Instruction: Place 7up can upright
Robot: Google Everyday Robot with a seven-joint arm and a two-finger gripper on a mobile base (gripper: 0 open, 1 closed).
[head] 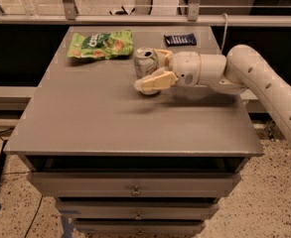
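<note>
**Q:** Where does the 7up can [145, 63] lie?

**A:** On the bench, with my fingers [155, 82] open around it. Its long axis is vertical, tab end up, at the bench [85, 123] rear. Base contact is visible. I judge a straight-down release.

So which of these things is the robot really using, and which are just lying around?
For the job:
- 7up can, upright
- gripper, over the back half of the table, open around the can

Just lying about:
- green snack bag, left of the can
- dark blue packet, at the back edge
</note>
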